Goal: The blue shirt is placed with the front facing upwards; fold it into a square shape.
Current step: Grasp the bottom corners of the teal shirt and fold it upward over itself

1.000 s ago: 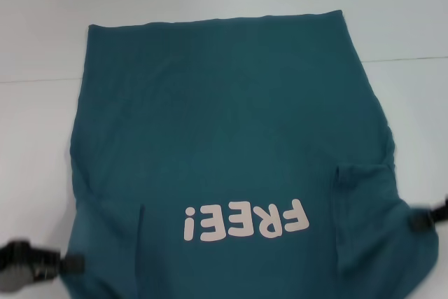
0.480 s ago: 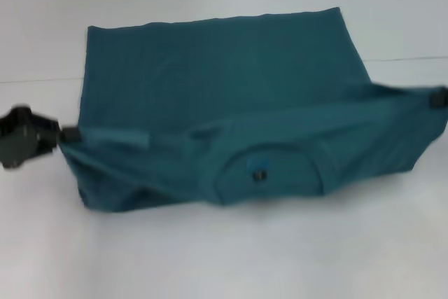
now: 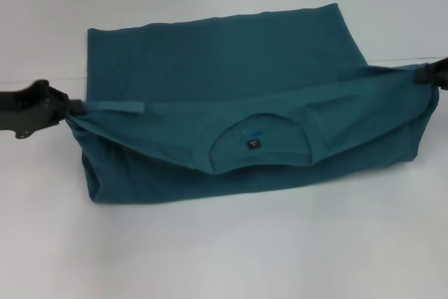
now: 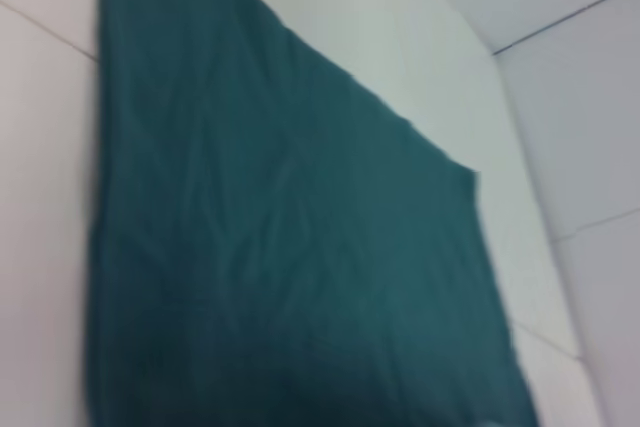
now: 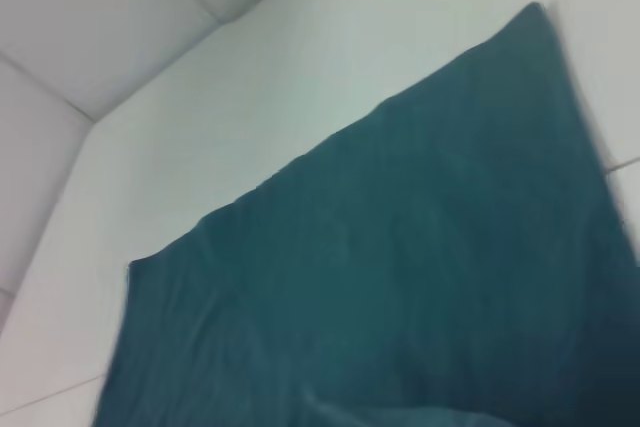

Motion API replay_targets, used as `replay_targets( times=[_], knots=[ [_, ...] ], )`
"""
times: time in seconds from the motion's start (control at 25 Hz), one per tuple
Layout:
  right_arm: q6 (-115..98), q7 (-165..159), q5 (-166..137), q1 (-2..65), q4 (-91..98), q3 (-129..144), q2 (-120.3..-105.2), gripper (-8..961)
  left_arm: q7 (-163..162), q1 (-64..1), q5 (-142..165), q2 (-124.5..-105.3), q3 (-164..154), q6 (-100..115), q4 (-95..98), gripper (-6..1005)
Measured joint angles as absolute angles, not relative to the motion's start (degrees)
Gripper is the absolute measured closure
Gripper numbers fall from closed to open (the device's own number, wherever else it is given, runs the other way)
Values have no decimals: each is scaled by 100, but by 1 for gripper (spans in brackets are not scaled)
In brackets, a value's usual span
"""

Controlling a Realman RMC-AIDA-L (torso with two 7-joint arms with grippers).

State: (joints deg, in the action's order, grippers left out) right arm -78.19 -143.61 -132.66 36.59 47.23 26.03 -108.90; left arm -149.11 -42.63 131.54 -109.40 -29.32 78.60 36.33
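Observation:
The blue shirt (image 3: 210, 68) lies on the white table, its near half lifted and carried over the far half. The inside of the round collar with a small dark label (image 3: 253, 145) faces me. My left gripper (image 3: 70, 108) is shut on the shirt's left corner. At the right edge of the head view my right gripper (image 3: 428, 73) is shut on the other corner, holding the fold taut. Both wrist views show only flat teal cloth (image 4: 280, 247) (image 5: 400, 277) on the table.
The white table (image 3: 224, 250) spreads all around the shirt, with thin seam lines (image 3: 42, 80) crossing it at the back. No other objects show.
Both grippers have lifted the near edge and swept it away from me over the shirt. The "FREE!" print is now hidden and the collar's inside shows.

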Motion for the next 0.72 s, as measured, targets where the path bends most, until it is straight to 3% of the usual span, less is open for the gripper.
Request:
replay_targets(
  times=[0.36, 0.72],
  knots=[
    [-6593, -14407, -13357, 3899, 4277, 3437, -10929, 914, -14581, -4314, 13162, -11121, -3527, 6857, 3575, 965],
    [-5917, -14431, -13652, 4330, 4228, 3823, -10989, 913, -14611, -4696, 13214, -11138, -4114, 6252, 3523, 966]
  ],
)
